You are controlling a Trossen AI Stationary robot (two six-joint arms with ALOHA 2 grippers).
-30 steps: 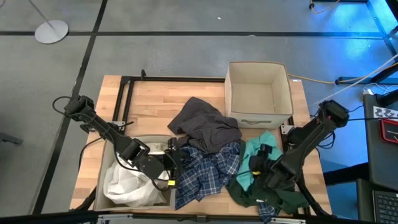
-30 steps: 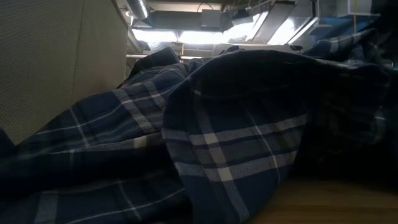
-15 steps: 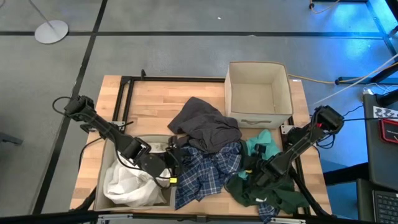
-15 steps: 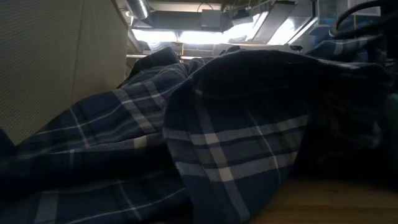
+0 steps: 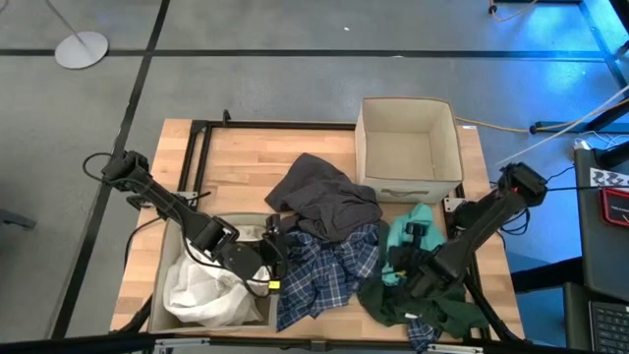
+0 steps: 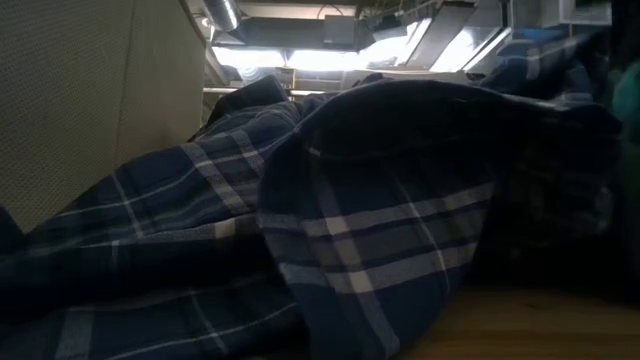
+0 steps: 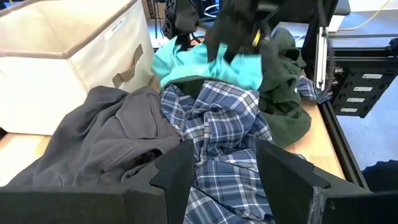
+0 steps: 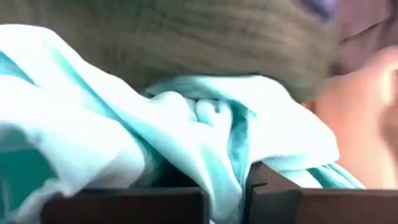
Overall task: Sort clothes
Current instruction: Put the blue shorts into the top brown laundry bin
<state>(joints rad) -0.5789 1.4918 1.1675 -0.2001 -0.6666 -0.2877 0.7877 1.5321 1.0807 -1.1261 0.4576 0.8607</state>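
Grey floor (image 5: pixel 295 88) w/ black lines, wood table (image 5: pixel 246 157)

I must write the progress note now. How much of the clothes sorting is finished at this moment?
Done: white garments lie in the near bin. In hand: the right gripper is shut on the teal garment; the left gripper is open beside the plaid shirt. Left: plaid shirt, dark grey garment and dark green garment lie on the table; the far bin is empty.

Two dark jointed arms, black cabling, yellow mark near left end effector (image 5: pixel 267 264).
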